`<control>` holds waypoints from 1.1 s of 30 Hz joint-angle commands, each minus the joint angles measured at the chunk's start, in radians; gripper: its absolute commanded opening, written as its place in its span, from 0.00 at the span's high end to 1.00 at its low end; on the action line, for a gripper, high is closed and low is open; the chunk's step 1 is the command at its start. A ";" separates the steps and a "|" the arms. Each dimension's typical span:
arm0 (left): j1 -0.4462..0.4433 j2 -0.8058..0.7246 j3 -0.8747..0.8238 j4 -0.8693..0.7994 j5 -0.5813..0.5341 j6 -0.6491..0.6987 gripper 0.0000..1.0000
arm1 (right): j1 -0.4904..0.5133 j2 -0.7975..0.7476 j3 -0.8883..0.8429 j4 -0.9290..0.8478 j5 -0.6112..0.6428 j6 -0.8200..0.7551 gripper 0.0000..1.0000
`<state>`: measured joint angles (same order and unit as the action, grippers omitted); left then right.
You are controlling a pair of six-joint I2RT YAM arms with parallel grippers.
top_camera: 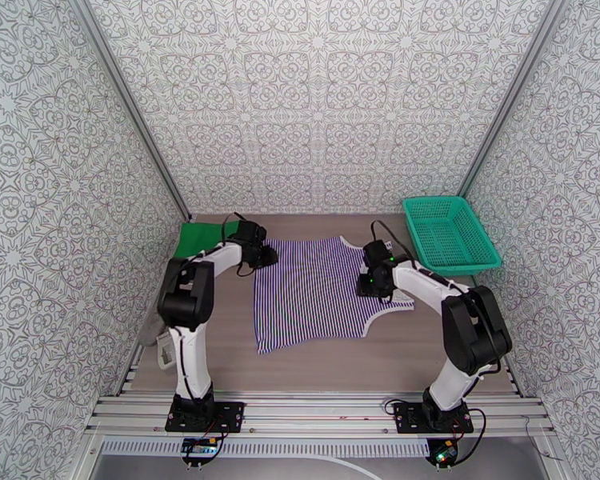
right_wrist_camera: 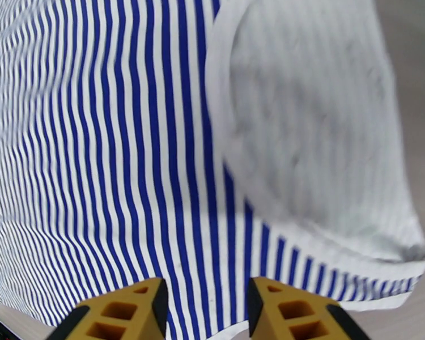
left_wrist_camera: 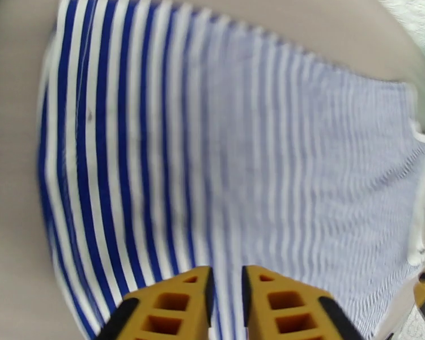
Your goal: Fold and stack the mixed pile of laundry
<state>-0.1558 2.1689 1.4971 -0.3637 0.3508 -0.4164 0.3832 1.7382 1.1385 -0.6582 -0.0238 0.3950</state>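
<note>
The purple-and-white striped shirt [top_camera: 316, 294] lies spread flat in the middle of the table. A plain green cloth [top_camera: 200, 236] lies flat at the back left corner. My left gripper [top_camera: 262, 254] sits at the shirt's far left corner. In the left wrist view its jaws [left_wrist_camera: 228, 279] are nearly together, with the striped fabric [left_wrist_camera: 212, 154] running into the narrow gap. My right gripper [top_camera: 374, 288] rests over the shirt's right edge. Its fingers [right_wrist_camera: 208, 293] stand apart above the stripes [right_wrist_camera: 99, 137], next to a turned-over pale flap with white trim [right_wrist_camera: 314, 137].
A teal mesh basket [top_camera: 464, 268] stands at the back right, apart from the shirt. Patterned walls close in the table on three sides. Bare tabletop runs between the shirt's near hem and the arm bases.
</note>
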 commanded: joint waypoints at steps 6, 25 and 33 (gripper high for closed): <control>0.017 0.173 0.185 0.023 -0.038 -0.059 0.81 | 0.050 0.080 -0.028 0.088 -0.015 0.079 0.59; -0.006 -0.036 0.201 -0.085 -0.033 0.041 0.60 | 0.101 -0.054 0.021 -0.021 0.056 0.111 0.58; -0.089 -0.470 -0.323 0.023 -0.086 -0.010 0.57 | 0.176 -0.164 -0.084 -0.014 0.001 0.153 0.59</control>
<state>-0.2241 1.7771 1.3258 -0.3645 0.2951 -0.4110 0.5224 1.5730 1.1114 -0.6521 0.0109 0.5251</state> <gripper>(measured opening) 0.436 0.408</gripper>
